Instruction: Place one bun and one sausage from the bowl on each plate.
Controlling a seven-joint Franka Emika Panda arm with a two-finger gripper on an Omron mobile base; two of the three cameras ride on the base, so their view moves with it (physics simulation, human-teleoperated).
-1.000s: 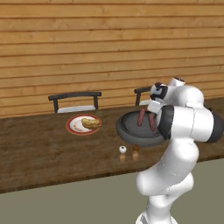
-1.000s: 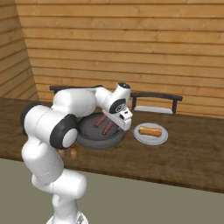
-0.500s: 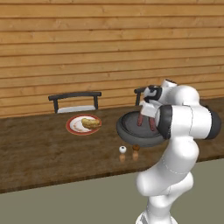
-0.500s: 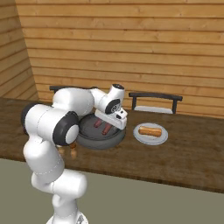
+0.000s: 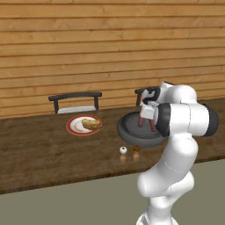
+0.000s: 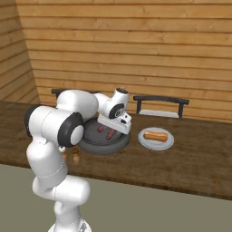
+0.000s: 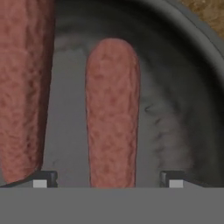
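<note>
1. Claw [image 7: 107,177] down inside the bowl [image 5: 132,132], fingers spread wide apart, gripping nothing; the two dark fingertips [image 7: 43,178] stand either side of a sausage.
2. Centre sausage [image 7: 113,113] lies between the fingertips in the hand view, running lengthwise away from the claw; gaps show between it and both tips, so no contact visible.
3. Second sausage [image 7: 24,87] lies beside the first, outside one fingertip, roughly parallel to it; both rest on the grey bowl floor.
4. Bowl sits on the dark wooden table [image 5: 39,154], just in front of the arm. In the right base view its rim [image 6: 102,147] shows below the hand, with both sausages inside.
5. Red-rimmed plate [image 5: 74,130] to the bowl's left in the left base view, apart from it, carries a bun [image 5: 91,124].
6. Grey plate [image 6: 156,141] to the bowl's right in the right base view, near but apart, carries another bun [image 6: 155,135].
7. Two small shakers, one white [image 5: 123,151] and one brown [image 5: 136,150], stand just in front of the bowl.
8. Two dark chairs [image 5: 75,101] stand behind the table against the plank wall.
9. Writing, labels: none legible.
</note>
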